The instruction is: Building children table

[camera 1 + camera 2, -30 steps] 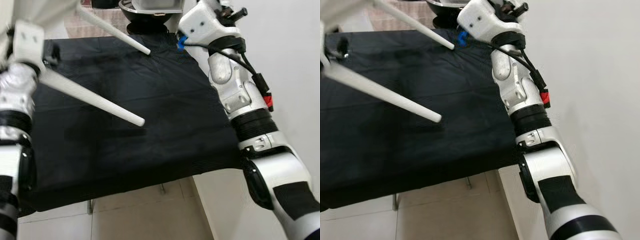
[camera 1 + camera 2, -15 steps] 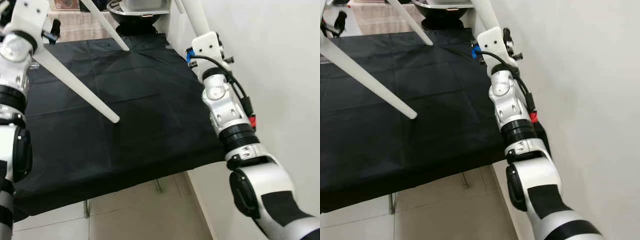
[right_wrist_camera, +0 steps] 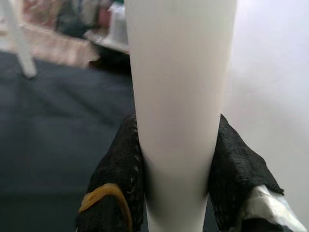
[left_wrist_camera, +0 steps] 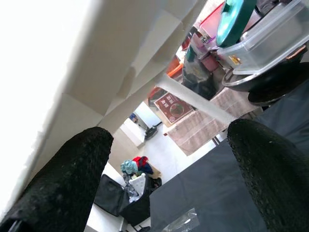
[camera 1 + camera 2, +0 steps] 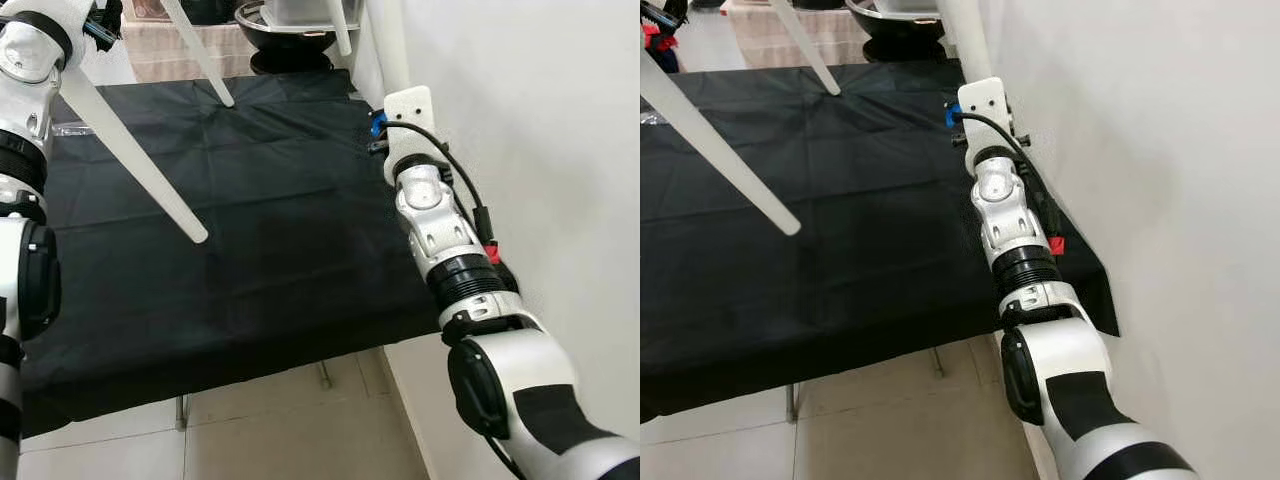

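The small white table is held up in the air over a black cloth-covered table (image 5: 260,230), with its legs pointing down. One long white leg (image 5: 140,165) slants down from my raised left arm (image 5: 28,60), and a second leg (image 5: 203,62) hangs further back. My right gripper (image 3: 176,159) is shut on a third white leg (image 5: 965,40) that stands nearly upright by the wall. My left gripper (image 4: 169,140) has its fingers (image 4: 72,179) wide apart, with the table's white underside (image 4: 72,58) beside one finger and nothing between them.
A white wall (image 5: 560,150) runs close along my right arm (image 5: 440,220). At the back stand a dark metal bowl (image 5: 290,25) and a clear lidded box (image 4: 270,34). Tiled floor (image 5: 290,430) lies below the cloth's front edge.
The white legs have swung left and stand steeper. My right arm has straightened beside the wall, keeping its hold on the leg. The head view has barely shifted.
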Motion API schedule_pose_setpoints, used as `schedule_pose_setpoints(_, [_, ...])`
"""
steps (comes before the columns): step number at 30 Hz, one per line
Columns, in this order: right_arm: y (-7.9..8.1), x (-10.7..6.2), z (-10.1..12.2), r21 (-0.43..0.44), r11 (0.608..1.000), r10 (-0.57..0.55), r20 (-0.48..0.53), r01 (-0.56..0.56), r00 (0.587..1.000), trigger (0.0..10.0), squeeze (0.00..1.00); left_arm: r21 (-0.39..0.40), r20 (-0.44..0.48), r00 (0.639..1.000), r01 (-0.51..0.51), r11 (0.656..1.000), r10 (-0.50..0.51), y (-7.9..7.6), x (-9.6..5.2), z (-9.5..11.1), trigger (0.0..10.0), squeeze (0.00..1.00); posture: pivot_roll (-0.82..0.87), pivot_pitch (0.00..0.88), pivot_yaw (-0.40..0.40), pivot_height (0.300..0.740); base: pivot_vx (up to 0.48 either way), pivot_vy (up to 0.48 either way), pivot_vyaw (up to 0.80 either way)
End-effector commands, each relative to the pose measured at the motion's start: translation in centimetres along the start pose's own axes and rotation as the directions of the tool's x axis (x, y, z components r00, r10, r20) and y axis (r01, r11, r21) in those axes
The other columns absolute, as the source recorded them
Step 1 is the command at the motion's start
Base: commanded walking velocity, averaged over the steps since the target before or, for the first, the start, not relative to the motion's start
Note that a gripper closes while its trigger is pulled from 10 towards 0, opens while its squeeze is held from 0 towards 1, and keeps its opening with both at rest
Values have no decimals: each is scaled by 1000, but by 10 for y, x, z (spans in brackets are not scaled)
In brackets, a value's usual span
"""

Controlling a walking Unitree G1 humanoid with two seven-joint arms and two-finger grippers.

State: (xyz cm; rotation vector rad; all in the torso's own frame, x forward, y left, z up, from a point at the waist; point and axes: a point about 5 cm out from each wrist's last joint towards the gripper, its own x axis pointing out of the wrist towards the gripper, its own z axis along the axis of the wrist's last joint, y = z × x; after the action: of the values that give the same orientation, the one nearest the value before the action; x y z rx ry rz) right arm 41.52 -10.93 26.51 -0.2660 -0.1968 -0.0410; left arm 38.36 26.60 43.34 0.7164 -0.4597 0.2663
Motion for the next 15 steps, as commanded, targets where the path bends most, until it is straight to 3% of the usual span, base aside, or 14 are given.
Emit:
schedule_pose_setpoints(1, [-2,-7,-34,52,999,4,-147,3,989,0,0,-23,74,992,-104,994,106,32,3,25,10000,0,115,87,-27,740,0,0,0])
schedule_pose_setpoints(6, [3,-11,-45,73,997,18,-184,-4,983,0,0,-21,88,993,-77,997,79,22,4,28,10000,0,121,95,-32,740,0,0,0])
schedule_pose_setpoints(8, [4,-13,-49,72,997,22,-191,-8,981,0,0,-39,81,995,-48,998,51,13,5,25,10000,0,120,102,-29,740,0,0,0])
schedule_pose_setpoints(10, [7,-14,-52,79,997,30,-193,-15,981,0,0,-72,56,998,13,997,-9,-8,4,16,10000,0,112,109,-25,740,0,0,0])
schedule_pose_setpoints(11, [7,-14,-52,79,997,30,-193,-15,981,0,0,-72,56,998,13,997,-9,-8,4,16,10000,0,112,109,-25,740,0,0,0])
schedule_pose_setpoints(12, [10,-15,-52,122,992,46,-190,-22,981,0,0,-95,43,998,50,994,-46,-23,2,8,10000,0,107,117,-26,740,0,0,0])
schedule_pose_setpoints(13, [10,-15,-52,122,992,46,-190,-22,981,0,0,-95,43,998,50,994,-46,-23,2,8,10000,0,107,117,-26,740,0,0,0])
schedule_pose_setpoints(15, [14,-16,-50,194,981,62,-175,-27,983,0,0,-150,31,989,148,977,-145,-66,-6,-7,10000,0,104,135,-28,740,0,0,0])
